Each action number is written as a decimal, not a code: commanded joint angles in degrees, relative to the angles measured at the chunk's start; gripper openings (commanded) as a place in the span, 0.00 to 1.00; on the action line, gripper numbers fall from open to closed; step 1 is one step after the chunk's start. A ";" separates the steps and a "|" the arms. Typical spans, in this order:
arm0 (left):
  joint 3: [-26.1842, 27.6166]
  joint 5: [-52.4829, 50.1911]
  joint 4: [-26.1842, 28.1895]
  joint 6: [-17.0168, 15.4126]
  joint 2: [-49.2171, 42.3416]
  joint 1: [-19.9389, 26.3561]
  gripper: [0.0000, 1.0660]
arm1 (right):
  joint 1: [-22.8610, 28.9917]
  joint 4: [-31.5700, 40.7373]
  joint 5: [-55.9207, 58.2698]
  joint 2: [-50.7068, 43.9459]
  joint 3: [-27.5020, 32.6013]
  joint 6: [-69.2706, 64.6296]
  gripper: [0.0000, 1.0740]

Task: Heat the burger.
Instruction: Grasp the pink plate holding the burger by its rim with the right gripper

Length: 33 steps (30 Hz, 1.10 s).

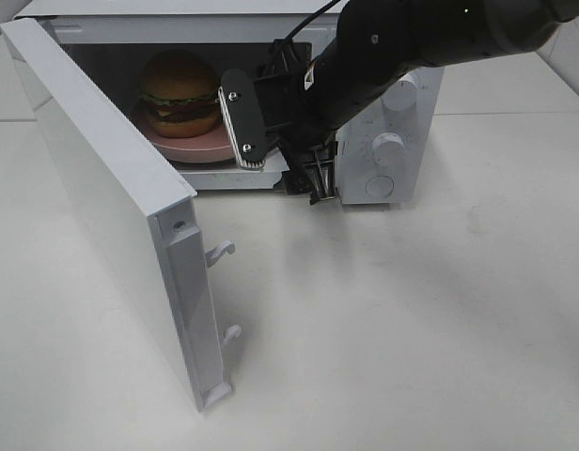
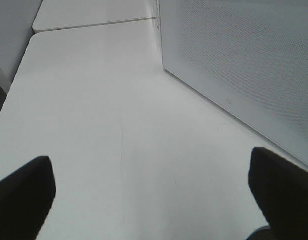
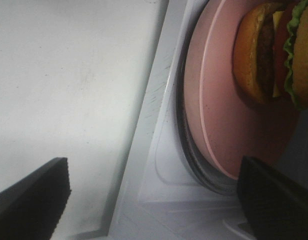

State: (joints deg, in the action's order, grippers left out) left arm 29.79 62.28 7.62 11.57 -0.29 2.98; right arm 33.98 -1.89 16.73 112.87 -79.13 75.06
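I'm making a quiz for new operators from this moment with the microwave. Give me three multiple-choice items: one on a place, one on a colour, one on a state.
1. Where is the burger?
A. On the table
B. On a plate inside the microwave
C. In the right pincer

2. What colour is the plate?
A. Pink
B. Blue
C. Black

3. How does the microwave door stand?
A. Shut
B. Swung wide open
C. Removed

Answers:
1 B: the burger sits on the plate in the cavity.
2 A: its rim shows pink under the burger.
3 B: the door angles out to the left, latch hooks exposed.
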 commanded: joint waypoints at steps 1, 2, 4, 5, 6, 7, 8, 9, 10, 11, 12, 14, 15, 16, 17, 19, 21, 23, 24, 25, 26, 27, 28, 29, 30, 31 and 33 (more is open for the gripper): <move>-0.11 -0.80 0.17 -0.17 -0.29 -0.29 0.92 | 0.23 -0.46 -0.52 2.75 -3.09 -0.86 0.81; -0.11 -0.80 0.17 -0.17 -0.29 -0.29 0.92 | 0.23 -0.46 -0.40 3.50 -3.90 -1.20 0.81; -0.11 -0.80 0.17 -0.17 -0.29 -0.29 0.92 | 0.23 -0.52 -0.34 4.98 -5.33 -1.95 0.81; -0.11 -0.80 0.17 -0.17 -0.29 -0.29 0.92 | 0.23 -0.52 -0.34 5.73 -6.13 -2.35 0.81; -0.11 -0.80 0.17 -0.17 -0.29 -0.29 0.92 | 0.23 -0.52 -0.34 5.73 -6.13 -2.35 0.81; -0.11 -0.80 0.17 -0.17 -0.29 -0.29 0.92 | 0.23 -0.63 -0.34 7.28 -7.56 -3.15 0.81; -0.11 -0.80 0.17 -0.17 -0.29 -0.29 0.92 | 0.23 -0.69 -0.34 8.59 -8.82 -3.15 0.80; -0.11 -0.80 0.17 -0.17 -0.29 -0.29 0.92 | 0.23 -0.69 -0.34 8.59 -8.82 -3.15 0.80; -0.11 -0.80 0.17 -0.17 -0.29 -0.29 0.92 | 0.23 -0.69 -0.23 9.40 -9.51 -3.15 0.80; -0.11 -0.80 0.17 -0.17 -0.29 -0.29 0.92 | 0.23 -0.69 0.06 10.71 -10.83 -3.15 0.80; -0.11 -0.80 0.17 -0.17 -0.29 -0.29 0.92 | 0.23 -0.69 0.06 10.71 -10.83 -3.15 0.80; -0.11 -0.80 0.17 -0.17 -0.29 -0.29 0.92 | 0.23 -0.69 0.97 12.83 -13.06 -3.15 0.80; -0.11 -0.80 0.17 -0.17 -0.29 -0.29 0.92 | 0.23 -0.69 0.97 12.83 -13.06 -3.15 0.80; -0.11 -0.80 0.17 -0.17 -0.29 -0.29 0.92 | 0.23 -0.69 1.32 13.41 -13.98 -3.15 0.80; -0.11 -0.80 0.17 -0.17 -0.29 -0.29 0.92 | 0.23 -0.69 1.32 13.41 -13.98 -3.15 0.80; -0.11 -0.80 0.17 -0.17 -0.29 -0.29 0.92 | 0.23 -0.69 3.84 15.93 -17.99 -3.15 0.79; -0.11 -0.80 0.17 -0.17 -0.29 -0.29 0.92 | 0.23 -0.69 4.30 16.56 -18.85 -3.15 0.79; -0.11 -0.80 0.17 -0.17 -0.29 -0.29 0.92 | 0.23 -0.69 5.21 17.59 -20.97 -3.44 0.79; -0.11 -0.80 0.17 -0.17 -0.29 -0.29 0.92 | 0.23 -0.69 5.79 18.16 -22.06 -3.44 0.78; -0.11 -0.80 0.17 -0.17 -0.29 -0.29 0.92 | 0.23 -0.74 6.76 19.14 -23.84 -3.72 0.78; -0.11 -0.80 0.17 -0.17 -0.29 -0.29 0.92 | 0.23 -0.74 6.76 19.14 -23.84 -3.72 0.78; -0.11 -0.80 0.17 -0.17 -0.29 -0.29 0.92 | 0.23 -0.74 7.62 19.65 -24.75 -3.90 0.77; -0.11 -0.80 0.17 -0.17 -0.29 -0.29 0.92 | 0.23 -1.26 9.11 20.57 -26.59 -4.35 0.77; -0.11 -0.80 0.17 -0.17 -0.29 -0.29 0.92 | 0.23 -1.26 9.11 20.57 -26.59 -4.35 0.77; -0.11 -0.80 0.17 -0.17 -0.29 -0.29 0.92 | 0.23 -1.89 9.91 21.37 -28.59 -5.44 0.77; -0.11 -0.80 0.17 -0.17 -0.29 -0.29 0.92 | 0.23 -1.89 9.91 21.37 -28.59 -5.44 0.77; -0.11 -0.80 0.17 -0.17 -0.29 -0.29 0.92 | 0.23 -2.23 10.08 22.35 -31.00 -6.59 0.76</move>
State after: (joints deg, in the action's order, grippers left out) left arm 29.79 62.28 7.62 11.57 -0.29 2.98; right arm 33.98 -3.61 26.01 134.42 -107.77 70.02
